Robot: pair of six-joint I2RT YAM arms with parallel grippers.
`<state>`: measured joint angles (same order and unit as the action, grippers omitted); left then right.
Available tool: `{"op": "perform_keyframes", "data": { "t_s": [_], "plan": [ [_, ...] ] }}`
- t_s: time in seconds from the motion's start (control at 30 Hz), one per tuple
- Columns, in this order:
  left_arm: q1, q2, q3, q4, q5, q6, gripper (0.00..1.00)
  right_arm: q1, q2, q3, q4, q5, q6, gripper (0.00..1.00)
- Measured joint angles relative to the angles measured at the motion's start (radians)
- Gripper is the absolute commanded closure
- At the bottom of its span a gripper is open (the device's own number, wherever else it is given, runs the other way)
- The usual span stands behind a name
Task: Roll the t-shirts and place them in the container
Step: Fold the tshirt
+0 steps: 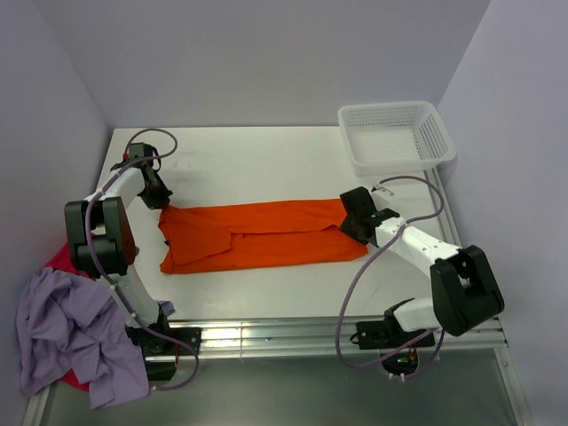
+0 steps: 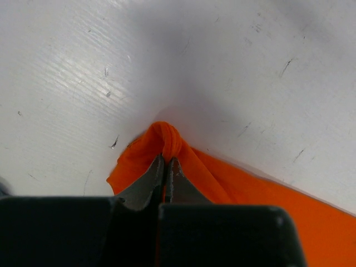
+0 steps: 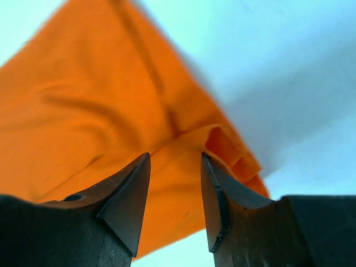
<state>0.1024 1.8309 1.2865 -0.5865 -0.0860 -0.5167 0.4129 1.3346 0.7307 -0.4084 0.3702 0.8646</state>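
**Orange shirt pinned at one end only, right side not yet gripping**

The white surface (image 1: 266, 160) carries one garment: the orange t-shirt (image 1: 257, 235), folded into a long band that lies across the middle between my two arms. Its left end is ragged, with an overlapping flap, so the band is not an even strip. Off the near-left corner sits a heap of waiting shirts, the lavender t-shirt (image 1: 62, 328) on top and a red t-shirt (image 1: 59, 259) showing beneath it. A white mesh basket (image 1: 395, 133) stands at the far right corner, well apart from the work.

The left end effector (image 2: 167, 161) is pressed together on a small bunched corner of the orange fabric (image 2: 222, 183), held only at the very fingertips. The right end effector (image 3: 175, 194) is spread, its jaws either side of a folded edge of the shirt (image 3: 83, 100) and closing on it.

My worries from here:
- The left pinch is thin; a firm pull could let the cloth slip free.
- If I tension from the left before the right clamps, the whole band would likely drag and skew.
- The right jaws may catch only the top layer, leaving the lower layers behind and giving a lopsided roll.
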Motion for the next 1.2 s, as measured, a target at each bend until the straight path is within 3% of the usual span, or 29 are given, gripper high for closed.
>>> {"op": "perform_keyframes", "data": {
  "t_s": [0.23, 0.33, 0.43, 0.63, 0.8, 1.1, 1.2],
  "plan": [
    [-0.002, -0.018, -0.011, 0.017, 0.017, 0.0, 1.0, -0.111, 0.114, -0.022, 0.025, -0.052, 0.067, 0.6],
    [-0.007, -0.029, -0.014, 0.023, 0.018, 0.0, 1.0, -0.12, 0.116, -0.022, 0.026, -0.056, 0.089, 0.74],
    [-0.013, -0.03, -0.014, 0.025, 0.018, 0.0, 1.0, -0.124, 0.12, -0.022, 0.026, -0.059, 0.101, 1.0],
    [-0.013, -0.017, 0.013, 0.011, 0.008, 0.0, 1.0, -0.106, 0.125, -0.021, 0.027, -0.052, 0.114, 1.0],
    [-0.011, 0.085, 0.172, -0.033, -0.035, -0.002, 1.0, -0.03, 0.125, -0.021, 0.019, -0.037, 0.116, 1.0],
    [-0.01, 0.374, 0.501, -0.077, -0.092, -0.027, 1.0, 0.274, 0.074, -0.068, -0.015, -0.01, 0.208, 1.0],
    [-0.012, 0.462, 0.578, -0.067, -0.085, -0.025, 1.0, 0.432, 0.045, -0.09, -0.027, -0.026, 0.273, 1.0]
  ]
}}
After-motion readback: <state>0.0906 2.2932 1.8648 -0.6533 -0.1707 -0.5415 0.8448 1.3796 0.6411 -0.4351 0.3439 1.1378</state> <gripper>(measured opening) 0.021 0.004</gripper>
